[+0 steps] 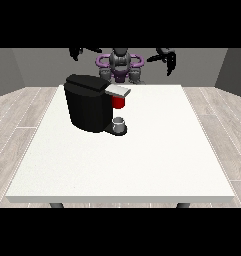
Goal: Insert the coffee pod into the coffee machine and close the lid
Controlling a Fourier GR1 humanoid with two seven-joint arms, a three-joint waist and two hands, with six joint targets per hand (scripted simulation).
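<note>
The black coffee machine (pixel 87 107) stands on the white table (pixel 142 160), left of the middle. Its silver lid (pixel 118 91) juts out to the right, and a red thing at the machine (pixel 119 102) shows just under it. A small grey thing (pixel 120 124) sits on the machine's dark base, below the red thing; I cannot tell whether it is the pod. Both hands are held out beside the robot's waist, far behind the machine. The hand at the view's left (pixel 78 52) and the hand at the view's right (pixel 167 57) have relaxed fingers and hold nothing.
The robot's torso (pixel 120 67) stands behind the table's far edge. White table surface stretches right of the machine and towards the near edge. Wooden floor surrounds the table.
</note>
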